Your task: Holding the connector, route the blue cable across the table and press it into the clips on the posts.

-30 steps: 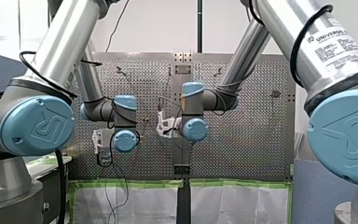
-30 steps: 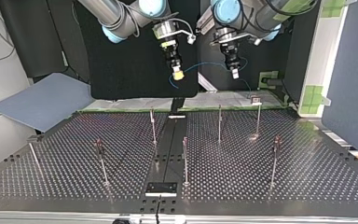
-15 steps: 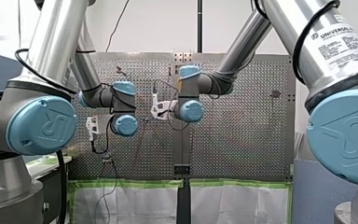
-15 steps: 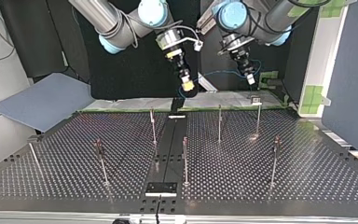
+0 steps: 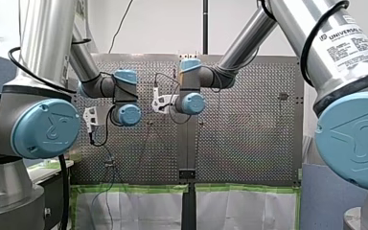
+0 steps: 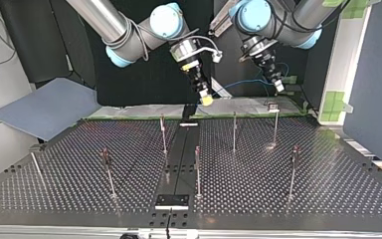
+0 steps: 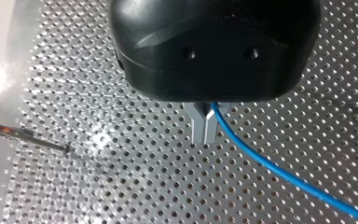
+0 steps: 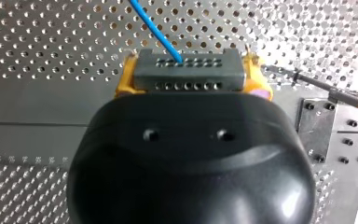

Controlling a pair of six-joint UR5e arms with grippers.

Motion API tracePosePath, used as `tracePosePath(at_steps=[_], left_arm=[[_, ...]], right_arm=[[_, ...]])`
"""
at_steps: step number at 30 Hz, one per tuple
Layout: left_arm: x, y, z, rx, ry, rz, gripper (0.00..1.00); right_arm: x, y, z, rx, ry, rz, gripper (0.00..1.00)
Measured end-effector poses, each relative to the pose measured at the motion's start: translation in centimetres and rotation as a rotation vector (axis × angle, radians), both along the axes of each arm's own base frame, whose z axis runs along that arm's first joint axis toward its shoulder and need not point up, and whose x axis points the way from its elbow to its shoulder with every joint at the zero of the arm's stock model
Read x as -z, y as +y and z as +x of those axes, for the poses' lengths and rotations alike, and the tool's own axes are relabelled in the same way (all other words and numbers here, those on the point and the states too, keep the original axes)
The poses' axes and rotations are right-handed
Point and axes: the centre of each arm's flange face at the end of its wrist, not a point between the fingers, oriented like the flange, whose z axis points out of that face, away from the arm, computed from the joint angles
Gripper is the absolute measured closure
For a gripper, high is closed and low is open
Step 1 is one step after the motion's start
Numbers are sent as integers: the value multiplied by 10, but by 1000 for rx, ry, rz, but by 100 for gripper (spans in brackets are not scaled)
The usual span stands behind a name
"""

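The grey connector (image 8: pixel 186 70) is clamped between the yellow pads (image 8: pixel 255 79) of the right gripper (image 8: pixel 189 75), held in the air over the far edge of the table (image 6: pixel 328 189) in the top view. The blue cable (image 7: pixel 307 183) runs from it to the left gripper (image 7: pixel 204 134), whose 2 metal fingers (image 7: pixel 198 126) are pressed together on it.

light: bright, even | glare: patches on table (image 6: pixel 323 164) | shadows: faint
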Motion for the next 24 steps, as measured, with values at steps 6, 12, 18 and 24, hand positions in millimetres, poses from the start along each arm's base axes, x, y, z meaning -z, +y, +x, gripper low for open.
tracePosePath(at_steps=[6,12,18,24], left_arm=[[-21,-3,1,46,-16,-3,99],[-49,-6,4,100,-51,-24,99],[-79,-5,4,117,-86,-44,99],[-97,2,-4,107,-91,-46,99]], right_arm=[[-8,-3,12,-26,12,10,100],[-17,-5,24,-40,20,23,100],[-33,-11,31,-40,12,38,100],[-50,-17,36,-37,-2,55,100]])
